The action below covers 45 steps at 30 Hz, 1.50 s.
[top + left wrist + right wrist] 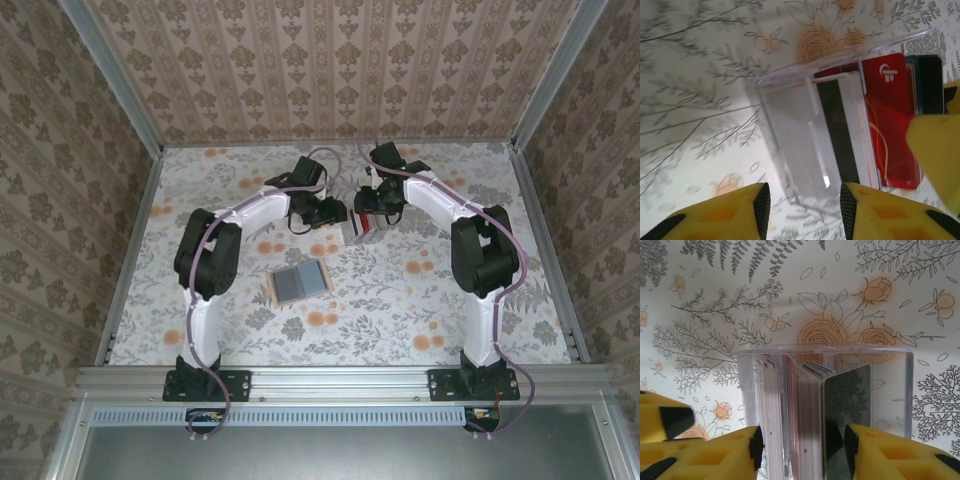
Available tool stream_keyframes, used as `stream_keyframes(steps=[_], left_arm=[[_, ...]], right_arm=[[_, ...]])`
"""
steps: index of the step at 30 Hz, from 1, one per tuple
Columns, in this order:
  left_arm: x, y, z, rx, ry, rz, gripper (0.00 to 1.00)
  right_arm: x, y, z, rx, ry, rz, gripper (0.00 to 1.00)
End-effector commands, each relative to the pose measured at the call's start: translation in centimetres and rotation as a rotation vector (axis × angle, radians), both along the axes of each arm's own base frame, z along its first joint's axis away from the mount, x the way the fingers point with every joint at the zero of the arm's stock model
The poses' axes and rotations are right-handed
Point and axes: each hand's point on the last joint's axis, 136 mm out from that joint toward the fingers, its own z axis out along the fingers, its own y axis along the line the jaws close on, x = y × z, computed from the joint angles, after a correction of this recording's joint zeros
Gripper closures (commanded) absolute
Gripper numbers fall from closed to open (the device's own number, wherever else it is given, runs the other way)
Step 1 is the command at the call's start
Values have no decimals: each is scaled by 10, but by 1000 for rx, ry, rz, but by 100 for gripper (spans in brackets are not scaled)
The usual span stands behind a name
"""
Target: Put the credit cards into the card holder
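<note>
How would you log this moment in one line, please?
left claw: at clear box | right claw: astride credit cards inside | card holder: lying open

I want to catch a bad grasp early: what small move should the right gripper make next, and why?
Probably close the right gripper on the credit cards. Its fingers straddle the cards standing in the clear box, though whether they already pinch is unclear. The left gripper brackets the box's end, and the card holder lies open nearby.

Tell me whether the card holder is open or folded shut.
Open. The card holder lies spread flat on the table, with its grey-blue inside facing up and a tan edge showing along its left side.
</note>
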Motion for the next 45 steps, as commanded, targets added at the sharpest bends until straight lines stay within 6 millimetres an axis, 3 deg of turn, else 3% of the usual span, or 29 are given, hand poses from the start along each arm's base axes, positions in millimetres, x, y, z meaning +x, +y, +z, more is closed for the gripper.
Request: stream_keyframes(steps=[1,6,13,26,34,45], left_arm=[[-1,-16,-2,-26,25,-30,56],[-3,-22,-19,-21,52,-35,56],[-6,-20,-34,-11,75,-30,56],[-8,-20,-38,-13,84,-23,56],[-9,-21,-37,-14,84,-24,56],[-8,-22,-34,-18,80,-24,57]], right_arm=[[-1,-1,-2,-18,27,15,50],[-3,3,-1,-1,35,24,51],[-5,11,23,62,-4,27,51],[-7,9,31,65,-12,26,53],[-5,6,30,54,-8,19,66],[-2,-3,24,46,5,9,76]])
